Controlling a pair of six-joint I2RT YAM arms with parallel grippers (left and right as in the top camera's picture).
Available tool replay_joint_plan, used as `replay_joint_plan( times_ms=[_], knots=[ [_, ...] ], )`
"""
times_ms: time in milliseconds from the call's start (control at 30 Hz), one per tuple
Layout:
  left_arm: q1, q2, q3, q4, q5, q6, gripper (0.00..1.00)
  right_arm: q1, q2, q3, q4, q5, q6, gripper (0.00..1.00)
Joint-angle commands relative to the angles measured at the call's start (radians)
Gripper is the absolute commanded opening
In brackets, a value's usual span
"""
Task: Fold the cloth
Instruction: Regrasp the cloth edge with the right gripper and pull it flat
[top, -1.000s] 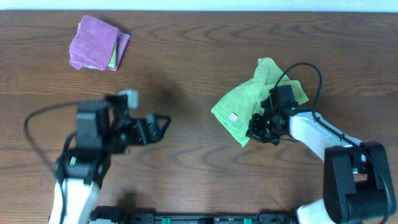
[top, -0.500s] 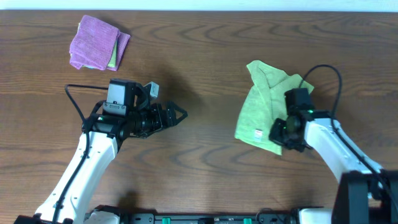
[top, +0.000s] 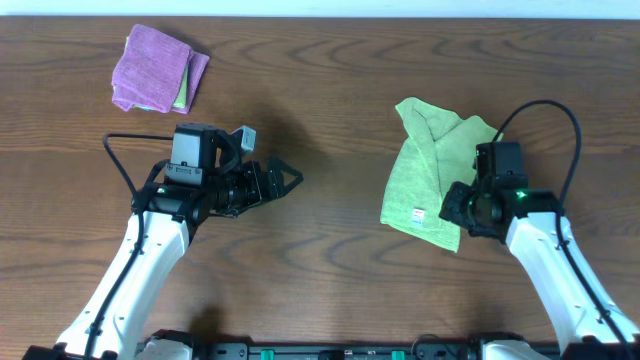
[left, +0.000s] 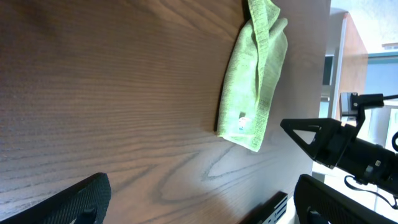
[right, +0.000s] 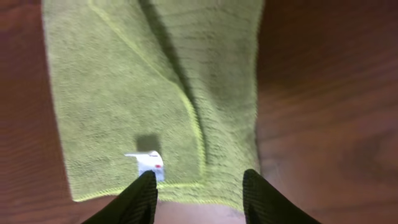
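Though limp and creased, nubby lime-green cloth (top: 425, 175) flat on woodgrain table (top: 330, 260); left fingers wide, right fingers half open, both empty.

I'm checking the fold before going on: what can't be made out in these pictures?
Overhead: the cloth's right edge lies partly under the right gripper.
Right wrist: the cloth's far end is cut off by the top edge; whether the fingertips touch it is unclear.
Right wrist: the tag's print is too small to read.
Overhead: the green layer inside the purple cloth is mostly covered by it.
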Motion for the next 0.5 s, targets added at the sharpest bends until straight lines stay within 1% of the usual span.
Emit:
replay_joint_plan(
  times_ms=[0, 133, 233, 467],
  knots=[
    [-0.003, 0.000, 0.017, 0.004, 0.007, -0.003, 0.95, -0.003, 0.045, -0.006, 0.024, -0.050, -0.024, 0.43],
    [-0.003, 0.000, 0.017, 0.004, 0.007, -0.003, 0.95, -0.003, 0.123, -0.006, 0.052, -0.056, -0.023, 0.43],
    [-0.003, 0.000, 0.017, 0.004, 0.007, -0.003, 0.95, -0.003, 0.173, -0.006, 0.066, -0.057, -0.023, 0.39],
    [-0.003, 0.000, 0.017, 0.004, 0.007, -0.003, 0.95, -0.003, 0.218, -0.006, 0.107, -0.071, -0.023, 0.34]
  ],
)
